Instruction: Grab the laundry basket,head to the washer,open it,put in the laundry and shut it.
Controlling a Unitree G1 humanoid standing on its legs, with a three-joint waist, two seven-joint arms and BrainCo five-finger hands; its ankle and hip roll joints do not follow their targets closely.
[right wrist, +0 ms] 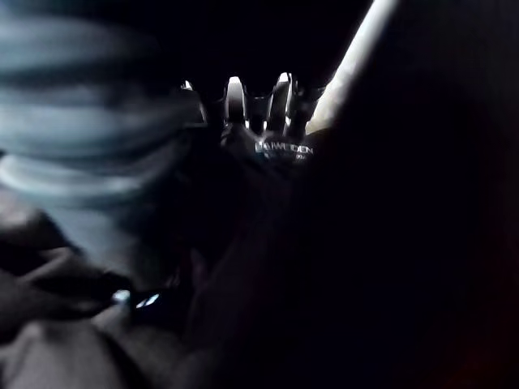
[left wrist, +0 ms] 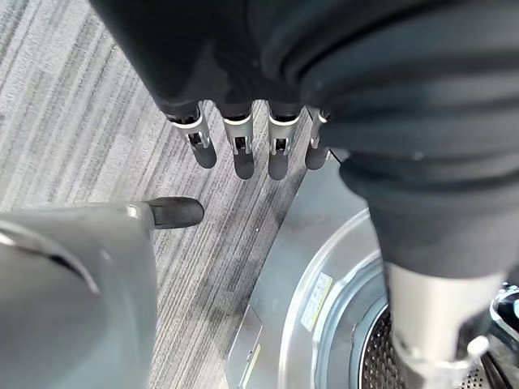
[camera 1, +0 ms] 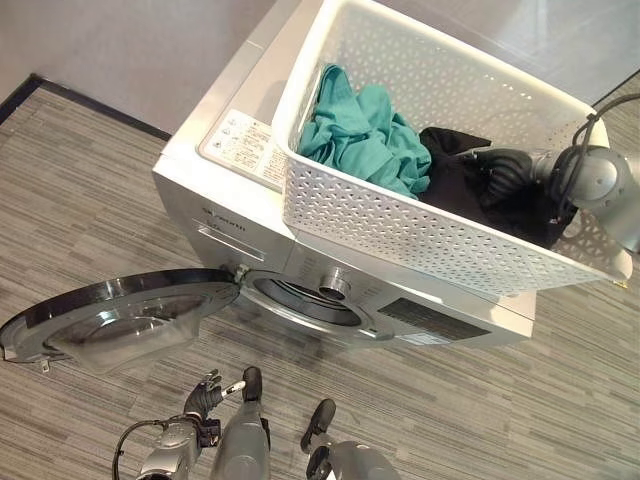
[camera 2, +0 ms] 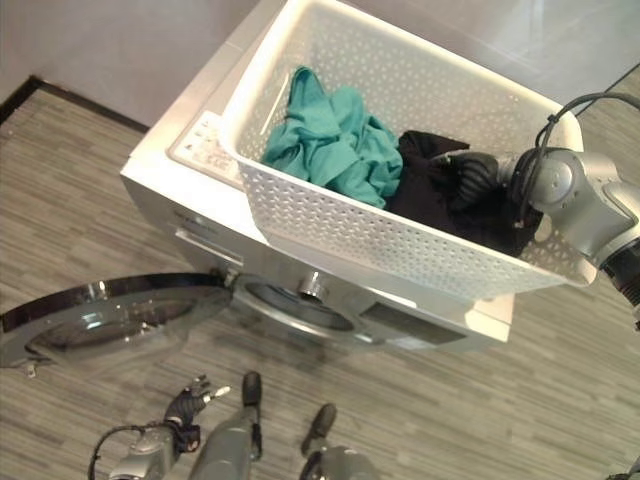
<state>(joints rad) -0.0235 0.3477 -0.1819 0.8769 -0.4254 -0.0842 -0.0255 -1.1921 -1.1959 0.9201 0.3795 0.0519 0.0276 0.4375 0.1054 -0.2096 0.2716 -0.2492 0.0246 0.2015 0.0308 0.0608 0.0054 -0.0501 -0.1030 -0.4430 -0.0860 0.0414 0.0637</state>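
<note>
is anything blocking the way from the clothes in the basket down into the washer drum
Nothing visible does. The washer door is swung wide open, leaving the drum opening clear. The black garment and teal garment must only be lifted over the basket's front wall.

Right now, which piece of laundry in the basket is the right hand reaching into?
The black garment, at the basket's right end; the teal garment lies untouched beside it, farther from the right hand.

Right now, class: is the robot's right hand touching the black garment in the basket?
Touching: in the left eye view the right hand is sunk into the black garment inside the basket.
</note>
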